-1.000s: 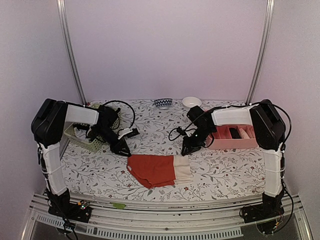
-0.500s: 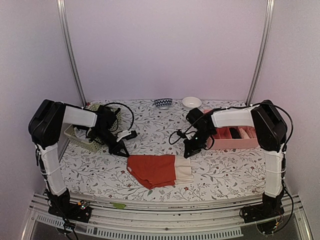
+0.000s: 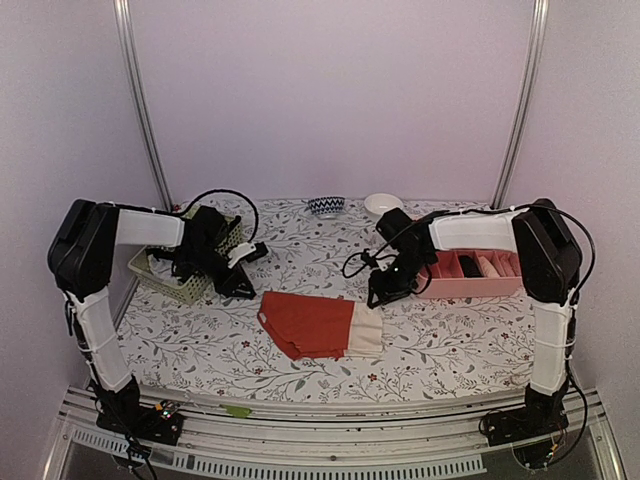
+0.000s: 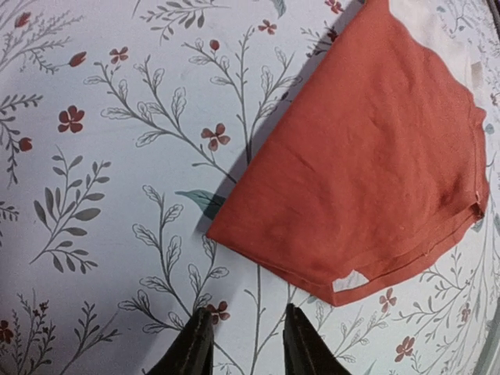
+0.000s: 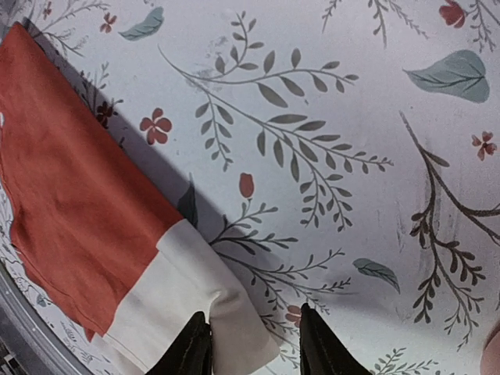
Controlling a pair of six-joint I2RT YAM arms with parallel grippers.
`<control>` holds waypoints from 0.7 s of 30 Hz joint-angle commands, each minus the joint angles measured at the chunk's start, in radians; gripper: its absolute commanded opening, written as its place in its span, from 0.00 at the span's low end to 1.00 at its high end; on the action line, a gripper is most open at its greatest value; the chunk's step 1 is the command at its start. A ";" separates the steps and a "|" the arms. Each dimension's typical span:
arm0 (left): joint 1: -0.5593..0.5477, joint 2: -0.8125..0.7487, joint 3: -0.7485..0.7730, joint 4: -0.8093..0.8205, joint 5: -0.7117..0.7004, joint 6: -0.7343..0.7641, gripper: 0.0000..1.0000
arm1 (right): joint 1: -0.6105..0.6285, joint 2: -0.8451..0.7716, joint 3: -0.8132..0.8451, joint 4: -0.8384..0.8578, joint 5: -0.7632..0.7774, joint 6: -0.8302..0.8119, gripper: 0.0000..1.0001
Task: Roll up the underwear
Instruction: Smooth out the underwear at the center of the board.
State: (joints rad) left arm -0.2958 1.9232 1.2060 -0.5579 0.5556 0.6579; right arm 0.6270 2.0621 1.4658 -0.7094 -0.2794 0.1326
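Observation:
The red-orange underwear (image 3: 310, 322) lies flat on the floral tablecloth, its cream-white part (image 3: 366, 330) to the right. My left gripper (image 3: 243, 290) is open and empty just beyond its far left corner; the left wrist view shows the jaws (image 4: 246, 344) over bare cloth beside the red corner (image 4: 375, 164). My right gripper (image 3: 375, 298) is open at the far right corner; in the right wrist view (image 5: 254, 344) the cream edge (image 5: 187, 305) reaches between the jaws. A dark roll (image 3: 467, 266) lies in the pink tray; I cannot tell whether it is the black underwear.
A pale green perforated basket (image 3: 180, 282) stands at the left behind my left arm. The pink divided tray (image 3: 470, 288) stands at the right. A patterned bowl (image 3: 326, 206) and a white bowl (image 3: 383, 204) sit at the back edge.
The underwear's far edge now lies farther back and straighter, and the garment is flatter. Both grippers sit a little farther back at its far corners.

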 commanded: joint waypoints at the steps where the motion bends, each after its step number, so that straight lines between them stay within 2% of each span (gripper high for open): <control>1: 0.004 -0.088 -0.002 -0.004 0.053 0.014 0.35 | -0.006 -0.140 0.003 0.018 -0.050 0.034 0.41; 5: -0.025 -0.192 -0.045 -0.002 0.107 0.063 0.34 | -0.007 -0.233 -0.064 0.013 -0.096 0.087 0.40; 10: -0.177 -0.289 -0.144 0.012 0.134 0.141 0.31 | -0.005 -0.356 -0.289 0.112 -0.212 0.239 0.33; 14: -0.286 -0.292 -0.202 0.075 0.132 0.120 0.30 | -0.001 -0.447 -0.459 0.228 -0.266 0.440 0.31; 17: -0.338 -0.279 -0.220 0.113 0.142 0.090 0.30 | 0.009 -0.459 -0.514 0.283 -0.272 0.539 0.31; 21: -0.396 -0.255 -0.252 0.162 0.103 0.095 0.31 | 0.014 -0.415 -0.542 0.323 -0.265 0.591 0.31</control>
State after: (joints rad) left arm -0.6502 1.6398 0.9794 -0.4747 0.6727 0.7521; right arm 0.6323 1.6436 0.9390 -0.4969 -0.5171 0.6014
